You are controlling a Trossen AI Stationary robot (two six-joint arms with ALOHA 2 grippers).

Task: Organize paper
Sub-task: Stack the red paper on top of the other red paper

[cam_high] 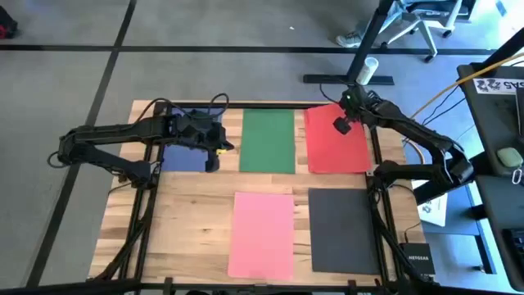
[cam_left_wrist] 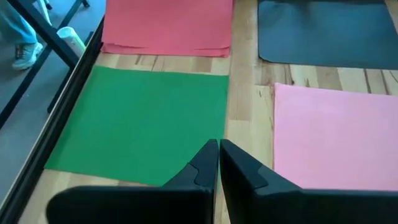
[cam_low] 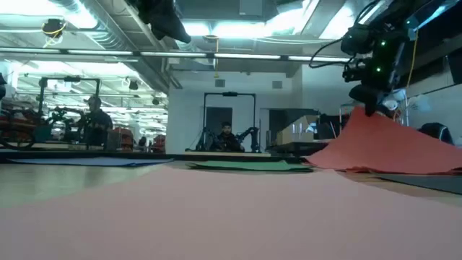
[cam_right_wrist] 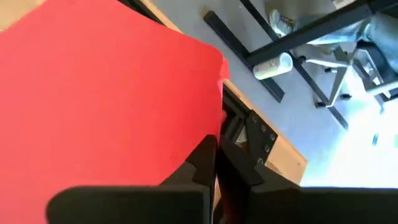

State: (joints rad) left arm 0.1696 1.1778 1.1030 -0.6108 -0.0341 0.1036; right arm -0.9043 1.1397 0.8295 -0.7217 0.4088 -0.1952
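Note:
Sheets of paper in five colours lie on the wooden table. Along the far side are a blue sheet [cam_high: 184,152], a green sheet [cam_high: 268,139] and red sheets, one on another. Nearer are a pink sheet [cam_high: 262,233] and a dark grey sheet [cam_high: 344,229]. My right gripper [cam_high: 342,124] is shut on a red sheet [cam_right_wrist: 112,93], over its far part. My left gripper [cam_high: 217,147] is shut and holds nothing. It hangs above the blue sheet's right edge, clear of the table [cam_left_wrist: 217,155]. My right gripper pinches the red sheet at an edge [cam_right_wrist: 202,134] near its far right corner, between its two fingers, coming from above. That part is raised into a peak [cam_low: 364,115]. The sheet slopes down from it, and its near part [cam_low: 404,162] still lies on the table.
A black frame runs along the table's far edge [cam_high: 270,104] and down its sides. An office chair [cam_high: 417,20] and a stand base [cam_high: 348,79] are on the floor beyond. A desk with gear [cam_high: 499,123] is at the right.

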